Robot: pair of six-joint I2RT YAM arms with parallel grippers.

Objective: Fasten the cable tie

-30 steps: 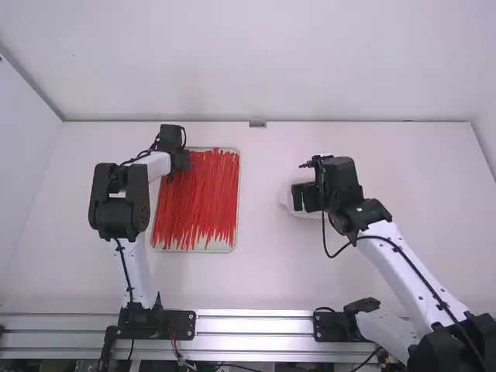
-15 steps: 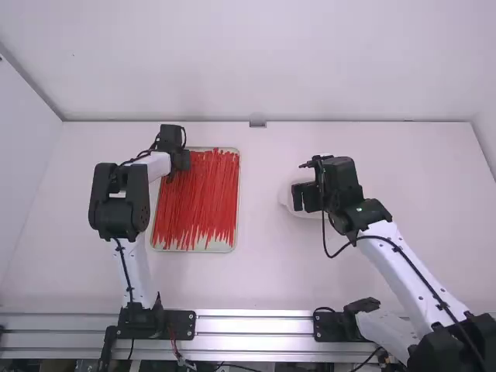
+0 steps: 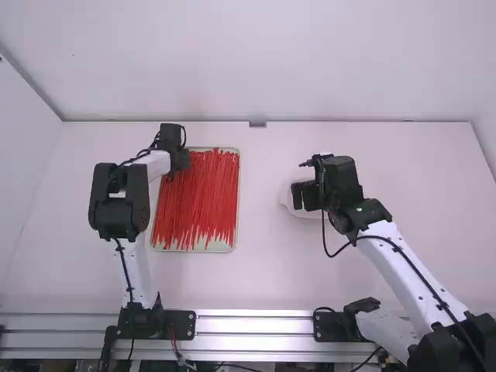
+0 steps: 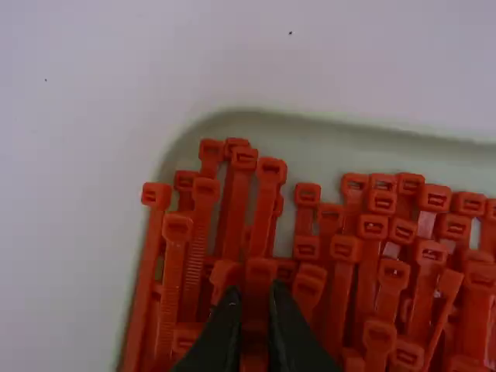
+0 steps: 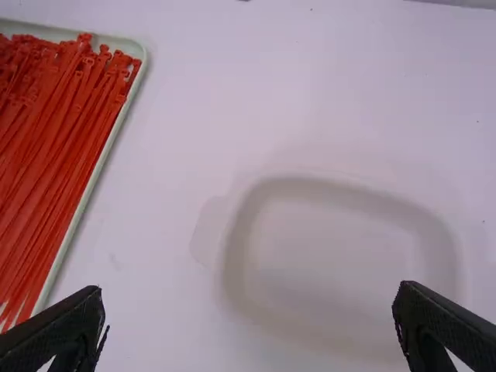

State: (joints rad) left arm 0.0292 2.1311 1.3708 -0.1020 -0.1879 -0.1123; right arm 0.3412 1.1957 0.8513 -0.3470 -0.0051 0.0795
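Observation:
A pale green tray [image 3: 235, 232] left of the table's middle holds a thick pile of red cable ties [image 3: 198, 198]. My left gripper [image 3: 175, 161] is down at the tray's far left corner. In the left wrist view its fingers [image 4: 229, 316] stand almost together in the pile, with one red cable tie [image 4: 256, 280] pinched between them near its head end. My right gripper [image 3: 307, 195] hovers over a clear plastic container [image 3: 288, 200] right of the tray. Its fingers [image 5: 70, 318] are spread wide with nothing between them, and the container [image 5: 333, 256] lies below.
The tray's rim [image 4: 325, 132] curves just beyond the tie heads. Bare white table [image 3: 403, 170] surrounds the tray and the container. A wall runs along the far edge, and a metal rail [image 3: 248, 319] crosses the near edge.

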